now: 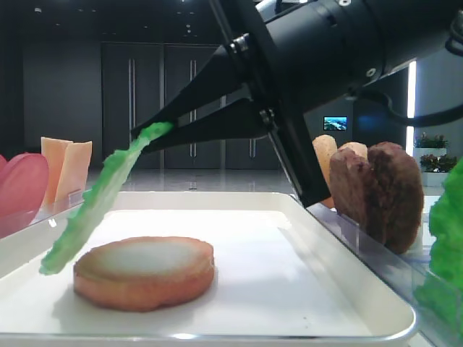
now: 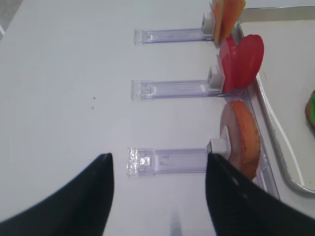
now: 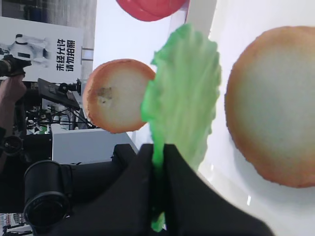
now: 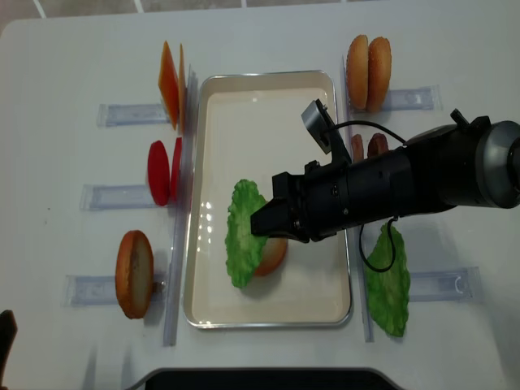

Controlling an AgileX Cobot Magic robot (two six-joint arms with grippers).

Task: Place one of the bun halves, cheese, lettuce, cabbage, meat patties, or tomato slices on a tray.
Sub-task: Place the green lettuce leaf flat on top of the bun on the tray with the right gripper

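White tray (image 4: 213,162) holds a bun half (image 1: 145,271), partly hidden overhead by lettuce (image 4: 242,234) pinched in the right claw (image 4: 262,221).

Right arm (image 4: 422,183): matte black, thick cylindrical forearm, grey end cap, thin black cable looping off it, small grey camera block on top. Right gripper (image 1: 155,134): black wedge-shaped tapered jaws, small silver screws at the base. Left gripper (image 2: 157,191): two black pointed fingers.

frilly green lettuce leaf (image 4: 243,233) dangling tilted above a golden bun half (image 1: 145,272) flat on the white tray (image 4: 218,122)
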